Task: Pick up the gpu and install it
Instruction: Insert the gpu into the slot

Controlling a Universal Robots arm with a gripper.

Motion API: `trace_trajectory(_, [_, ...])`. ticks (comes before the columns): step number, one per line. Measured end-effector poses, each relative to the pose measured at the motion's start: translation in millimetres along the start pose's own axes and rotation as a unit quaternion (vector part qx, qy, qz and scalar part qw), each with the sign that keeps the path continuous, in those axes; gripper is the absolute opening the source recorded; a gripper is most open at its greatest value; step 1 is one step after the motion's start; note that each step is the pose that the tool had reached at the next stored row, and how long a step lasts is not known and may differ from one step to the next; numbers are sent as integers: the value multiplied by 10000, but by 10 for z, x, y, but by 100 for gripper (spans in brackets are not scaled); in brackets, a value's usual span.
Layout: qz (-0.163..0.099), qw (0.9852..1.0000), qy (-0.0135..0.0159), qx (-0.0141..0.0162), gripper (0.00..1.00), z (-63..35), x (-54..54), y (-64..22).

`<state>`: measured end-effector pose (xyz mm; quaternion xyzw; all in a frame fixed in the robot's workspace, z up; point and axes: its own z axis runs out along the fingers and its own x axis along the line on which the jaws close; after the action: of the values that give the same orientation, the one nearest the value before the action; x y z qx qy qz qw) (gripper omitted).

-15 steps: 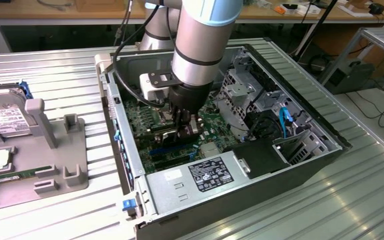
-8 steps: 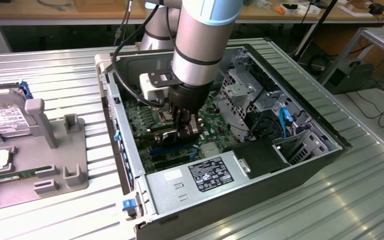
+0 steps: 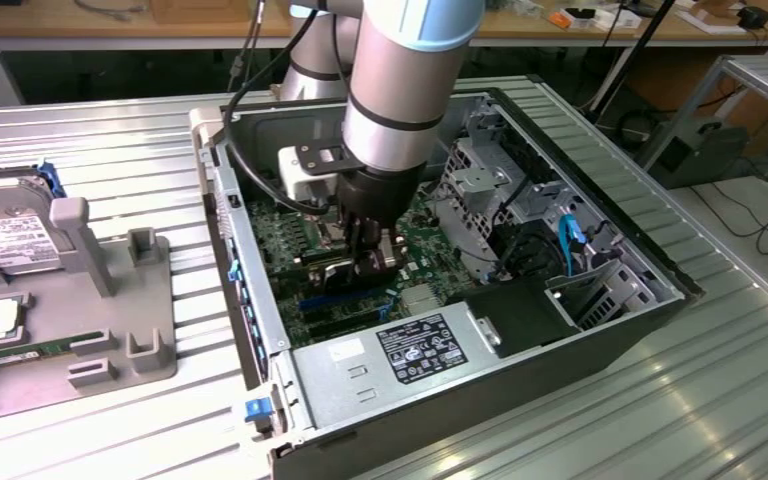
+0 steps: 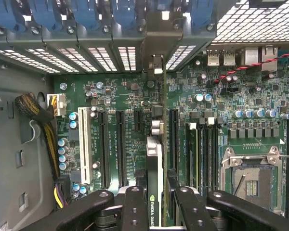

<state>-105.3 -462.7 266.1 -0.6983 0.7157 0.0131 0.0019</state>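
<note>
pincer [image 3: 364, 262] inside the open case [image 3: 651, 265] on the bench [image 3: 117, 130], clenched on the gpu [image 4: 154, 168], which stands on edge between the fingers [image 4: 135, 207] above the motherboard [image 4: 135, 110]. the card's far end reaches toward the rear slot openings [image 4: 127, 55], and its lower edge appears to sit over a long slot [image 4: 119, 144]; whether it is seated cannot be told. judged: good seating needs the card kept upright, parallel to the slot, bracket aligned with its opening, pressed straight down.
</note>
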Motion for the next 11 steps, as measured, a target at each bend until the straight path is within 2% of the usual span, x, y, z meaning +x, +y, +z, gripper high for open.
trace_trajectory(11, [0,10000,6,0,27,26,6,7])
